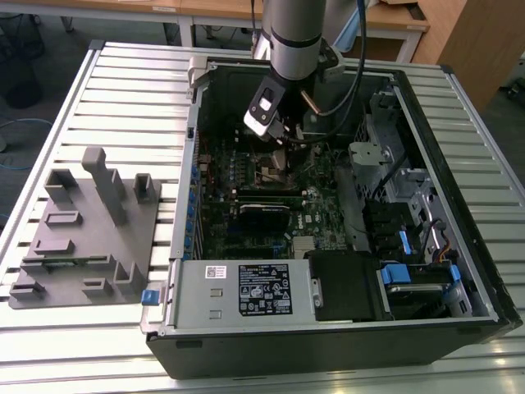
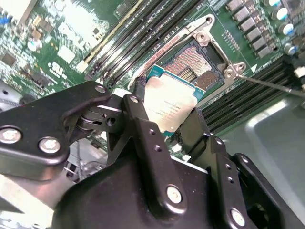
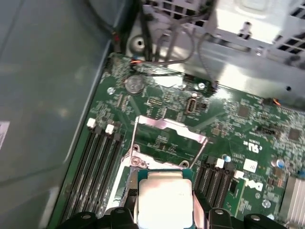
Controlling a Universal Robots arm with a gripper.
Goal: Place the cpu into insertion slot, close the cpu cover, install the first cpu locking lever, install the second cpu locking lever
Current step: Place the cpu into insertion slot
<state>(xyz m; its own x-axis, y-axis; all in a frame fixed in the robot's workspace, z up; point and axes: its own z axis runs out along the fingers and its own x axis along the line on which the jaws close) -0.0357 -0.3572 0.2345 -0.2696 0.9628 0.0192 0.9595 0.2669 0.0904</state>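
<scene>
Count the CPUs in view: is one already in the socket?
1. The cpu sits clamped in the gripper, just above the insertion slot. The slot's bare contacts show, so none is seated there, though the chip hides part of it.

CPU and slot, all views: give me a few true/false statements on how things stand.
1. The hand grips the cpu. True.
2. The cpu lies seated in the slot. False: it is held over the slot, whose dark centre is partly bare.
3. The cover is shut over the slot. False: it stands raised, open.
4. The case lies open on the slatted table. True.
5. The grey fixture sits inside the case. False: it is on the table, at the exterior view's left of the case.
</scene>
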